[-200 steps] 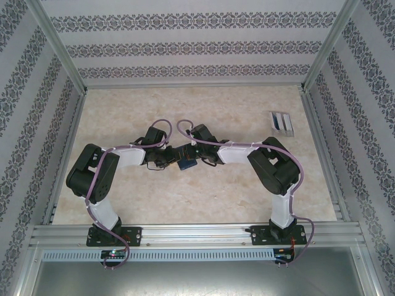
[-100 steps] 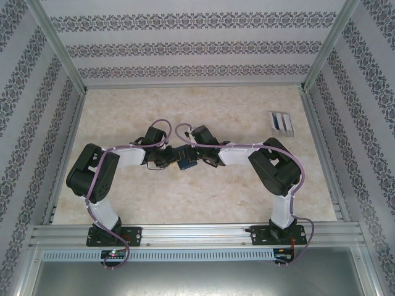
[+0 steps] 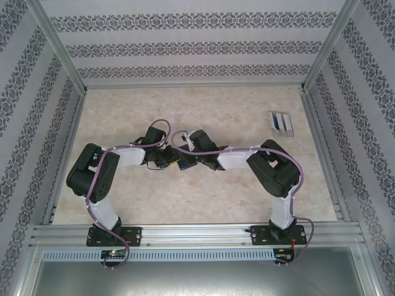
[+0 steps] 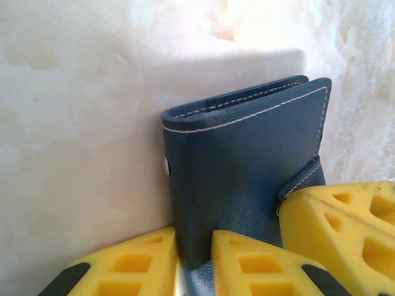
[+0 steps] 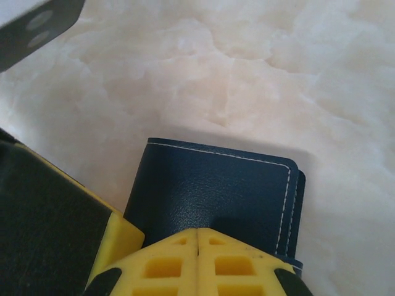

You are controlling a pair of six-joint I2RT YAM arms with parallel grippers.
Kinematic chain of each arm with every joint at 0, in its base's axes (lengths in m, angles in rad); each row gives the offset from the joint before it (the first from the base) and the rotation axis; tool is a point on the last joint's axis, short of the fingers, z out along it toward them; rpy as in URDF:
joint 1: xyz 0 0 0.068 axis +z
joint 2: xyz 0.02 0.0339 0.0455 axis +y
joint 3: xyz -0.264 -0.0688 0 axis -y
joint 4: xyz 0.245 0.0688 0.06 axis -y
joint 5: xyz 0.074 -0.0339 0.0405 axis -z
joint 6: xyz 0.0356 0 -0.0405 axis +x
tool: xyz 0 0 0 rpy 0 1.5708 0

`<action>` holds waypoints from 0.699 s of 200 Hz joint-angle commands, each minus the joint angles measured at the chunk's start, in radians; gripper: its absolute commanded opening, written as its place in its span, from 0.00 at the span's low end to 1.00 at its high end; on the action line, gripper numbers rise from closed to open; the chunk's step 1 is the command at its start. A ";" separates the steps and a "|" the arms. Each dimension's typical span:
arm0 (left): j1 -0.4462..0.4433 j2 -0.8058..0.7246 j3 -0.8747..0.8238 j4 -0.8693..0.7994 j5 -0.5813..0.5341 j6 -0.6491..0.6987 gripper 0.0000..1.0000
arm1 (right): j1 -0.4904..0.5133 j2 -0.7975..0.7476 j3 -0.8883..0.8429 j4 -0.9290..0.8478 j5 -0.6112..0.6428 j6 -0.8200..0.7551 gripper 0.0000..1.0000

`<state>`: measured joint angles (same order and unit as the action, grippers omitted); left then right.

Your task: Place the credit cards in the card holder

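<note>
- Left gripper [image 4: 192, 239]: yellow fingers closed narrowly on the near edge of the card holder [image 4: 241, 160], leather pinched between them.
- Right gripper [image 5: 197, 234]: fingers pressed fully together, nothing between them, tips over the holder's navy cover.
- Card holder: folded, lying mid-table [image 3: 203, 105] between the two wrists.
- Credit cards [image 3: 282, 122]: flat near the far right edge, well apart from the holder; too small to count.

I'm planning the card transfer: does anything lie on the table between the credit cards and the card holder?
Nothing visible lies between the credit cards and the card holder, though the holder is folded closed.
</note>
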<state>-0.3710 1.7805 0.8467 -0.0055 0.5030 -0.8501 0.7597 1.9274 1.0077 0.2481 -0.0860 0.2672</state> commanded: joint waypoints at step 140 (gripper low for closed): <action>0.026 -0.050 -0.098 0.011 -0.030 -0.035 0.23 | -0.116 -0.091 -0.101 -0.064 -0.265 0.084 0.09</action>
<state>-0.3576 1.7557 0.7959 0.0891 0.5457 -0.8913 0.6670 1.8832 0.9131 0.3408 -0.2584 0.3172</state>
